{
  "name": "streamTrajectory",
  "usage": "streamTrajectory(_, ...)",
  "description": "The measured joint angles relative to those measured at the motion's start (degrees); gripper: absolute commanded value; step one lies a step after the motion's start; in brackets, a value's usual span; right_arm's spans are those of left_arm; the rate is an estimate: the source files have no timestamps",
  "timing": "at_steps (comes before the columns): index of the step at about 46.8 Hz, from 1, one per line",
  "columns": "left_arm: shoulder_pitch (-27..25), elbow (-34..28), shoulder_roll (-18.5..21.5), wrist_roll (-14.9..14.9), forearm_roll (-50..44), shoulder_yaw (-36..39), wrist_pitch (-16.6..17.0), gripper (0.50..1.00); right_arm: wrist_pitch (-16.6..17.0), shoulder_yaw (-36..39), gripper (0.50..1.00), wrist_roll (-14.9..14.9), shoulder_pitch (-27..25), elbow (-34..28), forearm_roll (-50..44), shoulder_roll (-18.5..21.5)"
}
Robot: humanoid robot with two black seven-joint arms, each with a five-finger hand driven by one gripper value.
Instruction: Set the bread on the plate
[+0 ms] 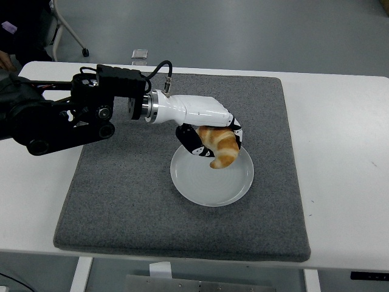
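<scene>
A golden croissant (220, 148) is held in my left hand (209, 140), whose white and black fingers are curled around it. The hand holds it just over the upper part of the white round plate (213, 185). The croissant's lower tip hangs close to the plate's surface; I cannot tell whether it touches. The plate sits on the grey mat (121, 188) near its middle. My right arm is out of view.
The grey mat covers most of the white table (346, 158). My black left arm (61, 118) reaches in from the left over the mat's far left part. A small clear object (140, 56) stands at the table's far edge.
</scene>
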Motion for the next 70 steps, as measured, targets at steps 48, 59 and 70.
streamTrajectory(48,6.5,6.4,-5.2,0.2,5.0,1.3,1.8,0.500,0.0,0.0,0.930,0.0,0.0,0.0,0.0,0.0)
streamTrajectory(59,6.5,6.6,-5.2,0.3,5.0,2.4,1.8,0.500,0.0,0.0,0.930,0.0,0.0,0.0,0.0,0.0)
streamTrajectory(70,6.5,7.0,-5.2,0.4,5.0,2.7,1.8,0.500,0.0,0.0,0.930,0.0,0.0,0.0,0.0,0.0)
